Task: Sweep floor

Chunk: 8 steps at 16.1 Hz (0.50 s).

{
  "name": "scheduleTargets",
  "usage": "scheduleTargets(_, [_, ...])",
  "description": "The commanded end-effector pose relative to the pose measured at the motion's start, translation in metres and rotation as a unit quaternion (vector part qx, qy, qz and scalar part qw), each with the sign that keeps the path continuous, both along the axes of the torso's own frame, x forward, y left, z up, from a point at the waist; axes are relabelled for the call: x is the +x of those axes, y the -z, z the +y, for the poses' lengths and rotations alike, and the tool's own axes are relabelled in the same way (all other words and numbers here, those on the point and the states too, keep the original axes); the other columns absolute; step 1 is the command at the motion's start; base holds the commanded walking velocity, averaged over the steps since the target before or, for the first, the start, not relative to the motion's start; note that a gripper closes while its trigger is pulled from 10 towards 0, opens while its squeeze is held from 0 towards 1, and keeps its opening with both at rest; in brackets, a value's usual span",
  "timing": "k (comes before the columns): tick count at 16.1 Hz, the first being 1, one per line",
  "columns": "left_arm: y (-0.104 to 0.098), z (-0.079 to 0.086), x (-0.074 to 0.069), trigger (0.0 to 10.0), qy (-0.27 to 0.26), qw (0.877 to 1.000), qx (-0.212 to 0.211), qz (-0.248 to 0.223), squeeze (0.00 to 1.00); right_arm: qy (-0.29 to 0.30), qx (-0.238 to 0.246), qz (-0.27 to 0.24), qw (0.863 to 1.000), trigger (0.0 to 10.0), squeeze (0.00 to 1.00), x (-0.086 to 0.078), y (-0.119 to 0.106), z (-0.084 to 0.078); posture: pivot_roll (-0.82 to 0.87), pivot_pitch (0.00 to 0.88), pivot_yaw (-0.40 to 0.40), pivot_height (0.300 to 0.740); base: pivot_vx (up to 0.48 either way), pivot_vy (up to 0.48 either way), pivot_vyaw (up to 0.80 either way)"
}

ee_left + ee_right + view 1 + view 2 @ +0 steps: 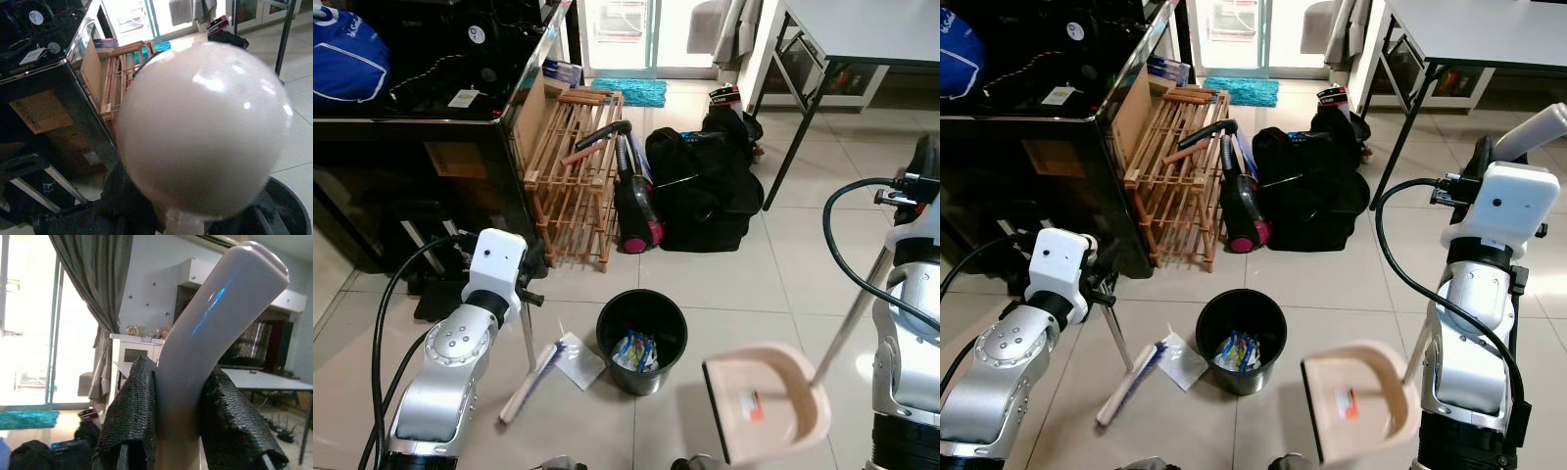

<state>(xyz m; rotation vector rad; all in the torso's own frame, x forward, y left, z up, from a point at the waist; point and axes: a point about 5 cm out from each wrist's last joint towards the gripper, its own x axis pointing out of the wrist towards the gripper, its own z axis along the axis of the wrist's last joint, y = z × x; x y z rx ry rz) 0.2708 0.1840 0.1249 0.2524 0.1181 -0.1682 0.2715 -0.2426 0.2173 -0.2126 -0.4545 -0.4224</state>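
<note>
My left gripper is shut on the broom's metal pole. The round white top of the broom handle sticks up above its fingers. The brush head rests on the tiles beside a white scrap of paper. My right gripper is shut on the grey dustpan handle. Its pole slants down to the beige dustpan, which is held low just right of the black bin. There is litter in the bin.
A wooden rack, a black-and-pink vacuum cleaner and a black duffel bag stand behind the bin. A glossy black cabinet lines the left side. A white table with black legs is at the back right.
</note>
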Motion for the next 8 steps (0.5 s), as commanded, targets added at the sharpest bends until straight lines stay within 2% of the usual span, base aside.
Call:
scheduleTargets(1, [-0.011,-0.001,0.001,10.0,-0.003,1.000,0.007,-0.026,0.00,-0.008,0.038,-0.005,0.999,10.0,0.00,0.002,0.002,0.001,-0.02,0.073,-0.005,0.740,0.000,0.000,0.00])
scheduleTargets(4, [-0.017,-0.002,0.005,10.0,-0.007,0.999,0.007,-0.035,0.00,-0.001,0.073,0.033,0.997,10.0,0.00,0.001,0.020,0.004,-0.01,0.075,-0.008,0.740,0.000,0.000,0.00])
scheduleTargets(8, [-0.018,-0.002,0.005,10.0,0.002,0.999,0.011,-0.034,0.00,0.008,0.077,0.051,0.996,10.0,0.00,-0.004,0.028,0.002,-0.02,0.079,0.000,0.740,0.000,0.377,0.00])
